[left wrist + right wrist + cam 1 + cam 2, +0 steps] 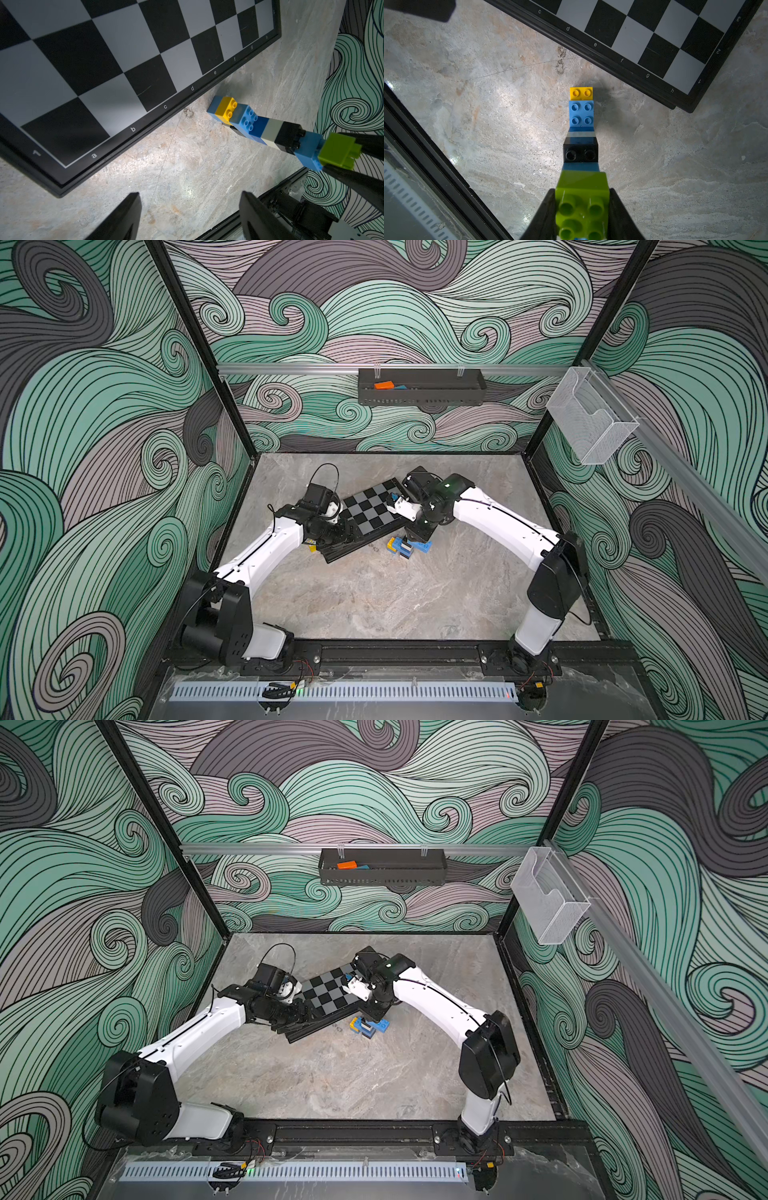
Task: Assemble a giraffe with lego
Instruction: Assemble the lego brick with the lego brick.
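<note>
- The right hand (582, 193) is clenched on the lime-green brick (581, 187) at the near end of the giraffe (581, 116). The right wrist view shows a black finger pressed against each side of that brick.
- From that hand the figure runs straight away: blue, black, white, blue again, then a yellow brick (581, 93) at the far end, down by the tabletop (488, 104).
- The left wrist view shows the same grip from the side. The right hand (340, 152) pinches the lime-green brick, and the giraffe (259, 124) slants from it down to the tabletop, just beside the chequered board (104, 62) near its letters d and e.
- The left hand (190, 194) is released. Its two fingers stand wide apart over bare tabletop, with the giraffe ahead and well off to one side.
- In both top views the right arm hides the grip. Only blue, yellow, black and white bricks of the giraffe (405, 547) show beyond the wrist, just off the board's edge.
</note>
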Robot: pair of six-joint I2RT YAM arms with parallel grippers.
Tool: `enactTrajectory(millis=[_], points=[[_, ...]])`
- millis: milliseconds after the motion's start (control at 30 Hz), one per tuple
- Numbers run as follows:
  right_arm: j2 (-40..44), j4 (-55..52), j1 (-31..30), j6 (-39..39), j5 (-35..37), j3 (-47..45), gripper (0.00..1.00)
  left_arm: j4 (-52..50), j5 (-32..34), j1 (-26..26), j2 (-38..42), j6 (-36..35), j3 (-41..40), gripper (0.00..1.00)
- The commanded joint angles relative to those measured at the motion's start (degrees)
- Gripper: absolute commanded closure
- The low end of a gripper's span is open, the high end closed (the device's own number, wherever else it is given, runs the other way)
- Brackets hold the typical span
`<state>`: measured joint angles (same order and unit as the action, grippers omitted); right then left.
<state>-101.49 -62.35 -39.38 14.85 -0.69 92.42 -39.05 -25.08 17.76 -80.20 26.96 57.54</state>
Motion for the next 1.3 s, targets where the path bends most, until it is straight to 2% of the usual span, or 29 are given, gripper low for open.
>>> enactTrajectory(millis=[0, 700, 1267], points=[[-1.5, -1.3, 0.7, 0.3, -1.1, 0.0, 0.86, -1.2, -0.7, 0.3, -0.7, -1.5, 2.5, 0.21], [-1.1, -1.8, 1.8, -0.1, -3.3, 4.1, 0.86, -1.0, -1.0, 0.3, -3.0, -2.3, 3.4, 0.21], [-0.7, -3.5, 1.9, 1.1, -3.2, 1.7, 0.86, -0.9, -1.3, 0.3, -3.0, -2.3, 3.7, 0.22]])
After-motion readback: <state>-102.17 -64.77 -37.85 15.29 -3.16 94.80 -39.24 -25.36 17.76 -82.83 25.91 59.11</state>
